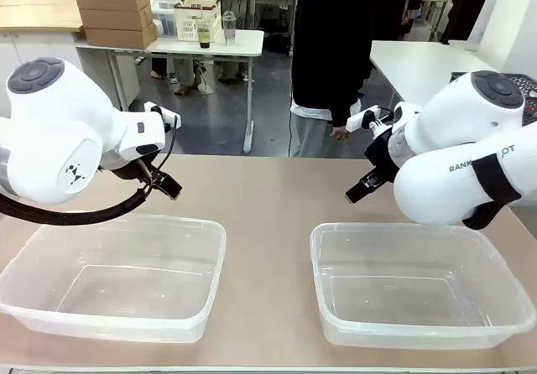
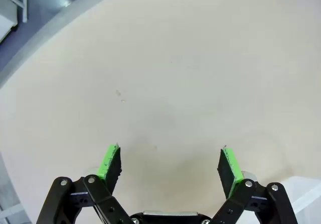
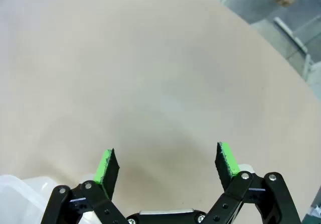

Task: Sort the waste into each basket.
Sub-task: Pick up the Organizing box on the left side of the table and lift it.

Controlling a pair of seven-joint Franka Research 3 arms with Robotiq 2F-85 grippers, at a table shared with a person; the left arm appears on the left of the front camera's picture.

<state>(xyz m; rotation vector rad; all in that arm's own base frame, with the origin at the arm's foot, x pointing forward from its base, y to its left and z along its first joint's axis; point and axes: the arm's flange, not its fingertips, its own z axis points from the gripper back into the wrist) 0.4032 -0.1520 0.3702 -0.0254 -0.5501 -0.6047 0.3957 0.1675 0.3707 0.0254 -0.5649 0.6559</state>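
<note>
Frontally, the left gripper [image 1: 170, 189] and right gripper [image 1: 356, 193] hang above the table [image 1: 268, 194], just beyond the left tub [image 1: 220, 248] and right tub [image 1: 317, 252]; left wrist: jaws wide, empty, tub corner beside them; right wrist: likewise wide, tub corner alongside.

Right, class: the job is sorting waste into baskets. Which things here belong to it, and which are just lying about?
Belongs to the job: left clear tub and right clear tub, both empty; left gripper and right gripper, both open; the table.

Just lying about: cardboard boxes, white crate and dark bottle on the far white table.
</note>
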